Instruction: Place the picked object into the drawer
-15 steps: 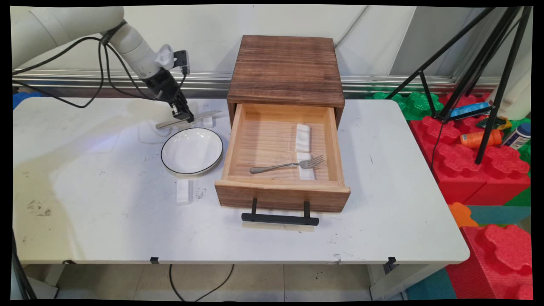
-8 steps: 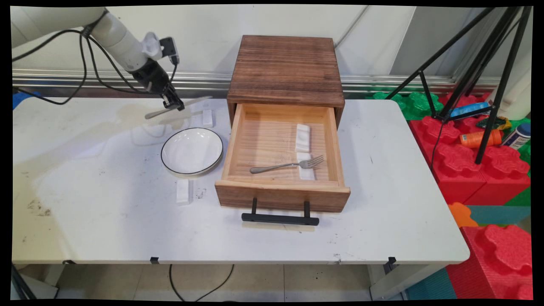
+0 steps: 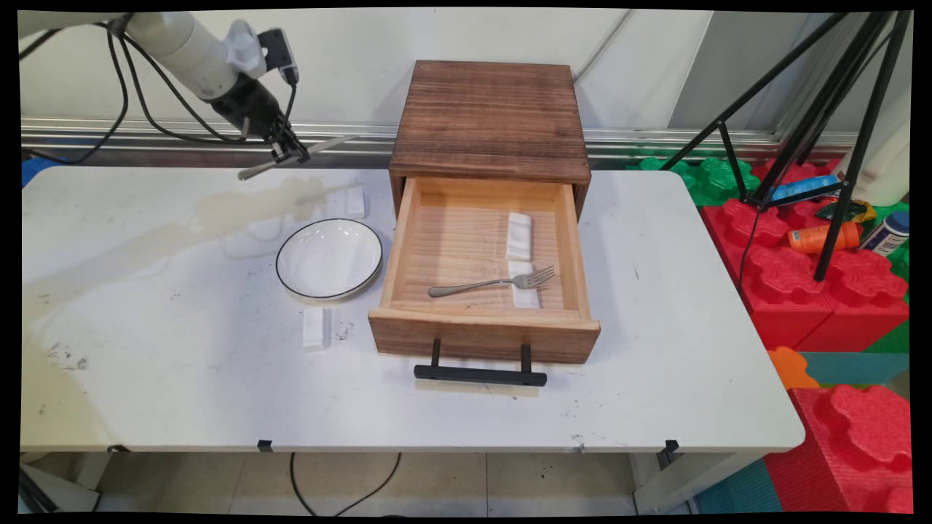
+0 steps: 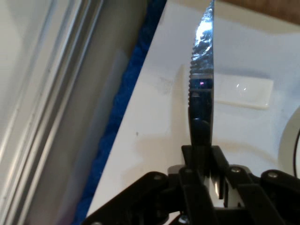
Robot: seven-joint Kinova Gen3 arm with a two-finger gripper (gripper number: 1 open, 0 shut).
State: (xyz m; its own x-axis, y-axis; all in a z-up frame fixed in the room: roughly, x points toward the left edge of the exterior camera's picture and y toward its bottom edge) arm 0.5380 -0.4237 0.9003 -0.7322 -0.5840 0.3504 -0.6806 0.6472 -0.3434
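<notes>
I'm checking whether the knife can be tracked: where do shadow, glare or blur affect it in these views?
Main view: the knife, clamped in the gripper, looks thin and slightly soft against the wall rail; a pale, diffuse shadow of arm and knife lies on the table beside the plate. Hand view: the serrated blade carries bright mottled glare near its tip, and the background is soft.

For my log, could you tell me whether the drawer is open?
Open: the drawer is pulled out, showing a fork inside.
</notes>
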